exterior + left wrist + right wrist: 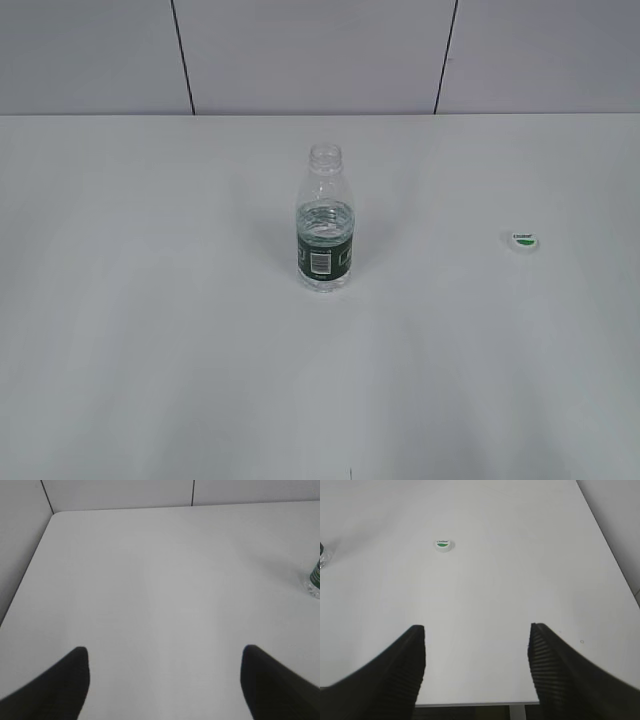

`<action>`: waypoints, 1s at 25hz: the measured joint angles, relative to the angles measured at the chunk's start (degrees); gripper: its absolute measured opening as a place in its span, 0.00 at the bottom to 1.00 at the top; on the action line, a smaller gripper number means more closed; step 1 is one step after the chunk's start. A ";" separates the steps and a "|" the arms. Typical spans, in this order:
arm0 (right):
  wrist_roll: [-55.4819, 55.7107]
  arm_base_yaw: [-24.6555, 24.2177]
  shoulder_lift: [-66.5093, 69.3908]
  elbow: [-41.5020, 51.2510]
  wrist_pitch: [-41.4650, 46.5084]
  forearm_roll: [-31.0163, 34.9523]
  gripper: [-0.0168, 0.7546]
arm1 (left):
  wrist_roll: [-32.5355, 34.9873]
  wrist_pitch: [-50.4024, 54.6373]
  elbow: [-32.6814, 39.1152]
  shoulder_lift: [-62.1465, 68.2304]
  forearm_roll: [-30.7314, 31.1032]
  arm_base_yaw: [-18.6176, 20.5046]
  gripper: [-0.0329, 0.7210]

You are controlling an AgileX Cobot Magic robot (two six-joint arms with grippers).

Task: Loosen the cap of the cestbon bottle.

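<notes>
Both grippers stand wide apart in the jaws with nothing between them: the left gripper [165, 680] hangs over bare white table [150, 350], and the right gripper [476, 665] does the same near the table's front edge. Neither touches anything. In the exterior view the cestbon bottle [325, 222] stands upright near the middle of the table, its neck uncovered. The cap [522, 240] lies flat on the table well to the right of the bottle, logo side up, ahead of the right gripper and well apart from it
</notes>
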 joint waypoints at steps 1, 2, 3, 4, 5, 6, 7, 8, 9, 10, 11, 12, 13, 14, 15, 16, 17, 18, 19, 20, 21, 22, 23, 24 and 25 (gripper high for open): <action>0.00 0.00 0.00 0.00 0.00 0.00 0.66 | 0.00 0.00 0.00 0.00 -0.45 0.00 0.79; 0.00 0.00 0.00 0.00 0.00 0.00 0.66 | 0.00 0.00 0.00 0.00 -0.76 0.00 0.79; 0.00 -0.07 0.00 0.00 0.00 0.00 0.66 | 0.00 0.00 0.00 0.00 -0.96 0.00 0.79; 0.00 -0.29 0.00 0.05 0.00 0.00 0.66 | 0.00 0.00 0.00 0.00 -1.10 0.00 0.79; 0.00 -0.69 0.00 0.05 0.00 0.00 0.66 | 0.00 0.00 0.00 0.00 -1.24 0.00 0.79; 0.00 -0.96 0.00 0.05 0.00 0.00 0.66 | 0.00 0.00 0.00 0.00 -1.24 0.00 0.79; 0.00 -1.33 0.00 0.05 0.00 0.00 0.66 | 0.00 0.00 0.00 0.00 -1.24 0.00 0.79; 0.00 -1.57 0.00 0.05 0.00 -0.02 0.66 | 0.00 0.00 0.00 0.00 -1.24 0.00 0.79; 0.00 -1.58 0.00 0.05 0.00 -0.02 0.66 | 0.00 0.00 0.00 0.00 -1.24 0.00 0.79; 0.00 -1.58 0.00 0.05 0.00 -0.02 0.66 | 0.00 0.00 0.00 0.00 -1.24 0.00 0.79; 0.00 -1.58 0.00 0.05 0.00 -0.02 0.66 | 0.00 0.00 0.00 0.00 -1.24 0.00 0.79; 0.00 -1.58 0.00 0.05 0.00 -0.02 0.66 | 0.00 0.00 0.00 0.00 -1.24 0.00 0.79; 0.00 -1.58 0.00 0.05 0.00 -0.07 0.66 | 0.00 0.00 0.00 0.00 -1.24 0.00 0.79; 0.00 -1.58 0.00 0.05 0.00 -0.07 0.66 | 0.00 0.00 0.00 0.00 -1.24 0.00 0.79; 0.00 -1.58 0.00 0.05 0.00 -0.07 0.66 | 0.00 0.00 0.00 0.00 -1.24 0.00 0.79; 0.00 -1.58 0.00 0.05 0.00 -0.07 0.66 | 0.00 0.00 0.00 0.00 -1.24 0.00 0.79; 0.00 -1.58 0.00 0.05 0.00 -0.07 0.66 | 0.00 0.00 0.00 0.00 -1.24 0.00 0.79; 0.00 -1.58 0.00 0.05 0.00 -0.07 0.66 | 0.00 0.00 0.00 0.00 -1.30 0.00 0.79; 0.00 -1.58 0.00 0.05 0.00 -0.08 0.66 | 0.00 0.00 0.00 0.00 -1.30 0.00 0.79; 0.00 -1.58 0.00 0.05 0.00 -0.08 0.66 | 0.00 0.00 0.00 0.00 -1.30 0.00 0.79; 0.00 -1.58 0.00 0.05 0.00 -0.13 0.66 | 0.00 0.00 0.00 0.00 -1.30 0.00 0.79; 0.00 -1.58 0.00 0.05 0.00 -0.13 0.66 | 0.00 0.00 0.00 0.00 -1.30 0.00 0.79; 0.00 -1.58 0.00 0.05 0.00 -0.13 0.66 | 0.00 0.00 0.00 0.00 -1.30 0.00 0.79; 0.00 -1.58 0.00 0.05 0.00 -0.14 0.66 | 0.00 0.00 0.00 0.00 -1.30 0.00 0.79; 0.00 -1.58 0.00 0.05 0.00 -0.19 0.66 | 0.00 0.00 0.00 0.00 -1.30 0.00 0.79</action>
